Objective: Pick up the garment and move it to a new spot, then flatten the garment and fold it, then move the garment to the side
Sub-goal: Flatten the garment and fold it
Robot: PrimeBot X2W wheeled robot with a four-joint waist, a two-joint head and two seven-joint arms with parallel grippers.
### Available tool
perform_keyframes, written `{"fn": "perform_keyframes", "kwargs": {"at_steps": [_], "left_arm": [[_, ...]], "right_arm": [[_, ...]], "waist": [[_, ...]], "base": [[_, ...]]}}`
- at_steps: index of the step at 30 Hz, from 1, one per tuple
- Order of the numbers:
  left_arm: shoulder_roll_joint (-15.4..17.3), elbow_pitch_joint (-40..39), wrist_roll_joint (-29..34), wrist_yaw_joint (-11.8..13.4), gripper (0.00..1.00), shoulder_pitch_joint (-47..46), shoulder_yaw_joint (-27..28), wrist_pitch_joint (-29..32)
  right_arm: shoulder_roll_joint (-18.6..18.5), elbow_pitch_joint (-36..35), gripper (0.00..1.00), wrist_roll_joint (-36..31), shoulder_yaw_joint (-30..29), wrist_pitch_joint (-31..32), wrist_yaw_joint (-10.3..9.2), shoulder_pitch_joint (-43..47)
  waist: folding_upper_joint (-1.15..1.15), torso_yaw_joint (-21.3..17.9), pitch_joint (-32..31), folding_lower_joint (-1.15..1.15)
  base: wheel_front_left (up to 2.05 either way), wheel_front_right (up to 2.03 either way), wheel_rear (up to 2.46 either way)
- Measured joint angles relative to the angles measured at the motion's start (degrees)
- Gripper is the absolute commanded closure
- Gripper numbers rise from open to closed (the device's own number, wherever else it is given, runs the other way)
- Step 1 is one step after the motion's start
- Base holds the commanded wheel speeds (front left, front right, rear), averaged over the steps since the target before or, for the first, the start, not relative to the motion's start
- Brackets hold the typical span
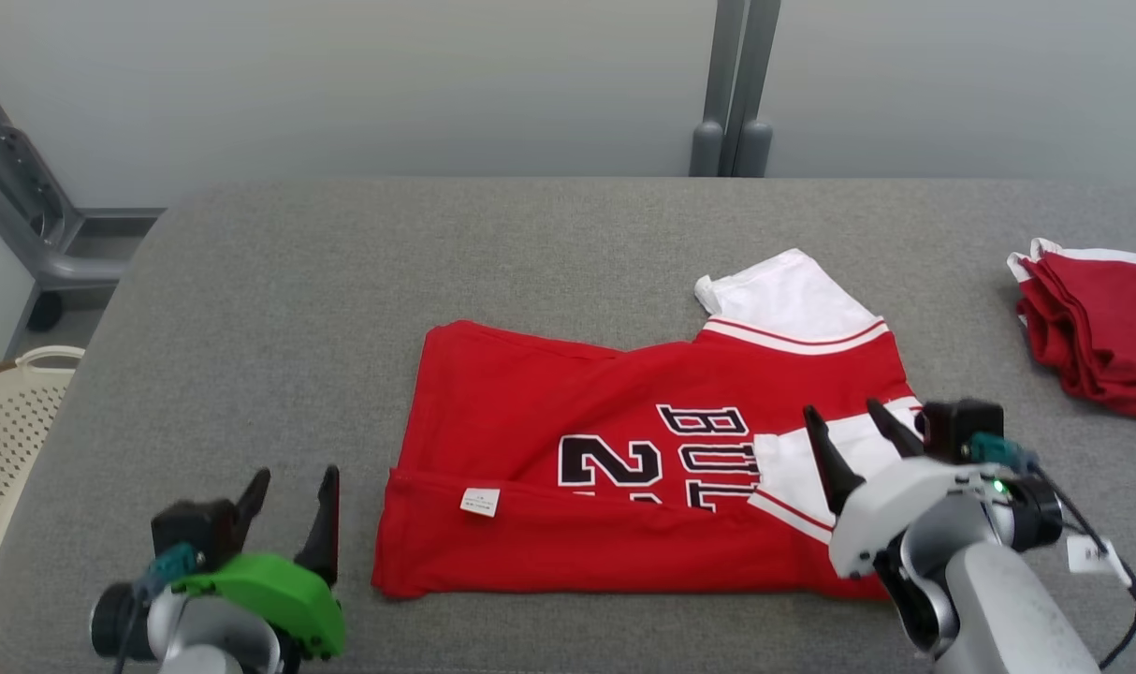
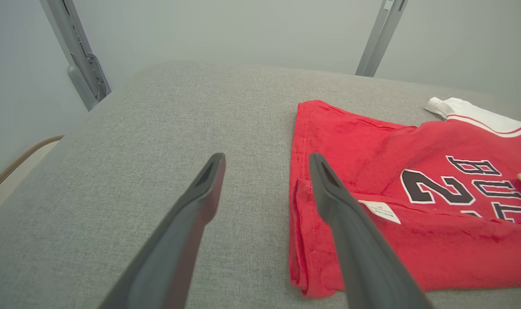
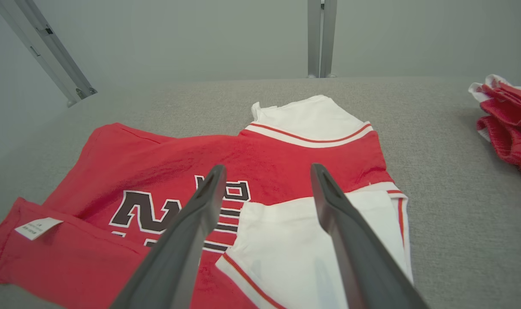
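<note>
With left hand (image 1: 297,471) and right hand (image 1: 840,408) spread empty, a snagged top layer could have undone the near fold of the jersey (image 1: 549,412)

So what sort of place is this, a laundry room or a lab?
Probably a lab or test cell set up for clothes folding: a grey fabric-covered table with one red jersey laid out, a pile of folded red garments at its right edge, and bare walls with metal posts behind.

red jersey (image 1: 568,402) printed "BUL" and "2", white tag (image 1: 480,502) unreadable
</note>
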Motion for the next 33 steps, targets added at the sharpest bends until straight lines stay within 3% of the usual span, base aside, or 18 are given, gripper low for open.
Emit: {"fn": "perform_keyframes", "kwargs": {"at_steps": [3,9,12,15,19,26,33], "left_arm": [[1.2,0.9,-0.2,-1.3,0.0,-5.9,-0.4,3.9],[1.9,5.1,-1.0,-4.2,0.0,-17.8,-2.6,12.6],[2.0,7.8,-2.2,-4.8,0.0,-23.8,-2.8,16.8],[1.9,10.3,-2.9,-5.1,0.0,-29.5,-3.0,20.3],[0.5,14.8,-4.1,-5.0,0.0,-36.1,-3.1,25.3],[-1.2,20.8,-3.8,-4.6,0.0,-45.3,-4.8,30.3],[-1.9,24.8,-3.7,-4.6,0.0,-48.7,-5.8,32.7]], "right_arm": [[-0.8,-0.3,0.0,0.2,0.1,7.4,0.0,-5.1],[-8.1,0.2,0.0,7.1,8.6,25.8,0.02,-16.5],[-13.1,0.2,0.0,9.2,12.2,31.3,0.01,-23.0],[-15.0,1.3,0.0,12.0,13.8,34.9,0.01,-28.6],[-16.8,4.1,0.0,12.5,15.4,36.8,0.01,-35.9],[-16.3,9.1,0.0,11.7,17.4,36.0,0.01,-45.2],[-16.4,12.2,0.0,11.7,18.8,34.1,0.02,-47.5]], "waist": [[0.0,-0.2,1.7,0.0],[0.0,-0.5,6.1,0.0],[0.0,-0.7,8.6,0.0],[0.0,-1.0,11.2,0.0],[0.0,-1.4,14.8,0.0],[0.0,-2.1,20.8,0.01],[0.0,-2.7,24.7,0.01]], "base": [[0.0,0.0,0.0],[0.0,0.0,0.0],[0.0,0.0,0.0],[0.0,0.0,0.0],[0.0,0.0,0.0],[0.0,0.0,0.0],[0.0,0.0,0.0]]}}
